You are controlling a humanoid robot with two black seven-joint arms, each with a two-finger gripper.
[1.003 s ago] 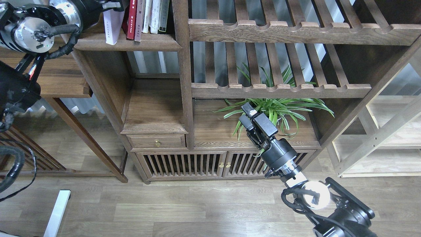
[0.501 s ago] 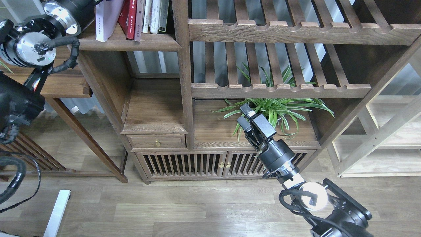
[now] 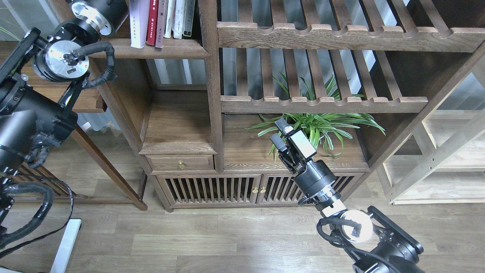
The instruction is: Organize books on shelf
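Item 1, nearest you: wood-plank floor (image 3: 227, 242) across the bottom, with a white bar (image 3: 64, 246) lying at 7 o'clock.

Item 2: your right arm enters at 5 o'clock and reaches up toward centre. Your right gripper (image 3: 279, 132) hangs in front of the low cabinet; its fingers stand wide apart, with nothing between them.

Item 3: low cabinet front (image 3: 212, 189) with slatted doors and brass knobs, a small drawer (image 3: 181, 163) above it at 7 o'clock of centre.

Item 4: green spider plant (image 3: 322, 127) on the cabinet top, just behind your right gripper, at 3 o'clock of centre.

Item 5: two slatted racks (image 3: 322, 102) with scalloped front rails, over the plant, at 1 to 2 o'clock.

Item 6: your left arm enters at 9 o'clock and climbs to 11 o'clock. Its far end runs off the top edge, so you cannot tell how that pincer stands.

Item 7, farthest: the shelf (image 3: 166, 51), a dark board with a rounded front edge, at 11 o'clock. The books stand upright on it in a row, tops cut off by the frame: the white-lilac book (image 3: 137, 26) at the left end, the red book (image 3: 152, 24) touching it, then a pale pink spine, lighter spines and a dark one (image 3: 188, 21) against the upright post (image 3: 212, 94).
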